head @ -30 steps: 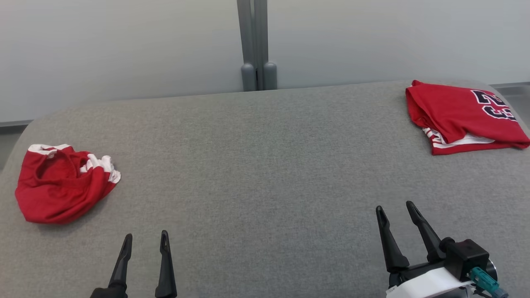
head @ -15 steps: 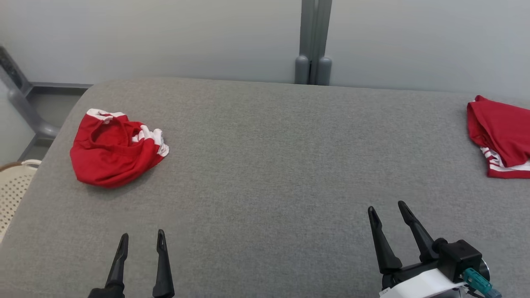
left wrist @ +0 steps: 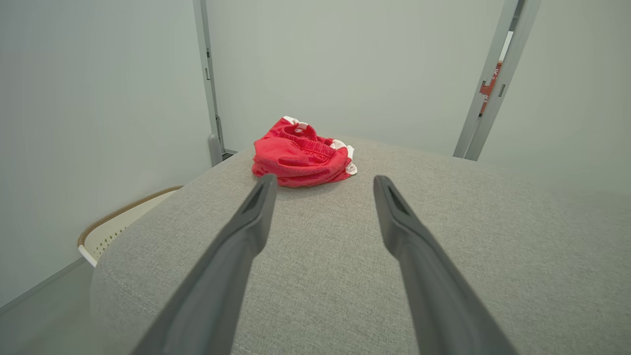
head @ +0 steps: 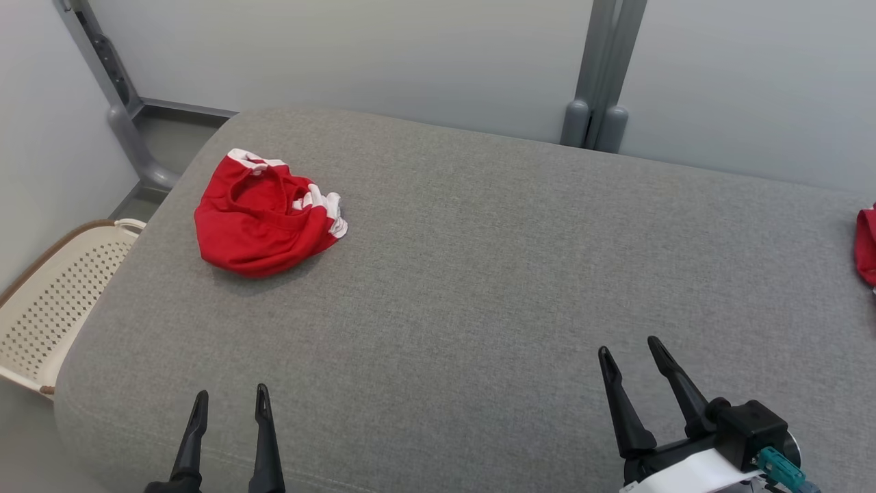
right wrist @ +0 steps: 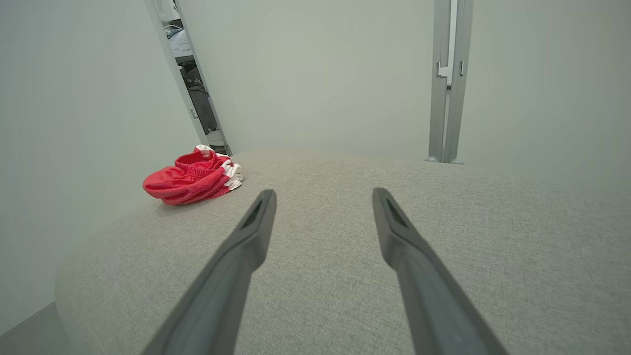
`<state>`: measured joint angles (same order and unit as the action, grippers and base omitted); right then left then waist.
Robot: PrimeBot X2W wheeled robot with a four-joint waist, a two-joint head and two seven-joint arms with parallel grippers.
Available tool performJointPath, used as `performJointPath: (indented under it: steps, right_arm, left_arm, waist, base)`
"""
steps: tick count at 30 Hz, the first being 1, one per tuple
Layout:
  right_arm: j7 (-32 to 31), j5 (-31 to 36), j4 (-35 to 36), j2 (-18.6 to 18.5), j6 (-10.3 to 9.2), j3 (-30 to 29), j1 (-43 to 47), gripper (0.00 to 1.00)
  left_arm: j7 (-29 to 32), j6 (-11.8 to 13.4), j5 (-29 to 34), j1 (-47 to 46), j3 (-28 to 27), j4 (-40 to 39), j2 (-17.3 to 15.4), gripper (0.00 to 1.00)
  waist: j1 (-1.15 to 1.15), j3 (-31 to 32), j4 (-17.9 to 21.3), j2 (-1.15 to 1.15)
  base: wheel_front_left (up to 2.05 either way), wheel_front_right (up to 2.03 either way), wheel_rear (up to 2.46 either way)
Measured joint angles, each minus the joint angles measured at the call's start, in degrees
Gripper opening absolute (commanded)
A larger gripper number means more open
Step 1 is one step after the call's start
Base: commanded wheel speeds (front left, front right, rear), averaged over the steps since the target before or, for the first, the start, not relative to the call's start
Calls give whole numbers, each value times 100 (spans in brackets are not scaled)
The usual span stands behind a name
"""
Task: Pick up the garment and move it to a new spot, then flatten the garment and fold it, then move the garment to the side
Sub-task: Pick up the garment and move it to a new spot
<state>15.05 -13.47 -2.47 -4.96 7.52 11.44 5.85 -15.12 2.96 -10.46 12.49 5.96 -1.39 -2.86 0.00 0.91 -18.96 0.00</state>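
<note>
A crumpled red garment [head: 263,217] with white trim lies in a heap near the far left corner of the grey padded table [head: 479,274]. It also appears ahead of the fingers in the left wrist view [left wrist: 300,159] and at the left in the right wrist view [right wrist: 192,177]. My left gripper [head: 229,402] is open at the table's near left edge, well short of the garment, nothing between its fingers. My right gripper [head: 629,349] is open at the near right, empty, far from the garment.
A second red garment [head: 866,246] peeks in at the right edge of the table. A cream perforated basket [head: 51,294] stands on the floor left of the table. Grey partition walls and posts [head: 602,75] close off the back.
The head camera has turned left, so the whole scene slid right: the crumpled garment sits nearer the middle, the folded one is almost out of frame. Both grippers stayed open.
</note>
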Motion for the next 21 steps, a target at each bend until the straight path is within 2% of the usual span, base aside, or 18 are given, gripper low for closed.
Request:
performJointPath:
  steps: [15, 21]
  right_arm:
    - [0, -3, 11, -88, 0, 34, 57, 100]
    - [1, 34, 109, -274, 0, -7, -75, 100]
  left_arm:
    - [0, 56, 1, 1, 10, -25, 0, 100]
    - [0, 54, 25, -487, -122, -78, -1, 100]
  waist:
    - [0, -59, -285, 0]
    - [0, -329, -303, 0]
  base:
    - [0, 0, 0]
    - [0, 0, 0]
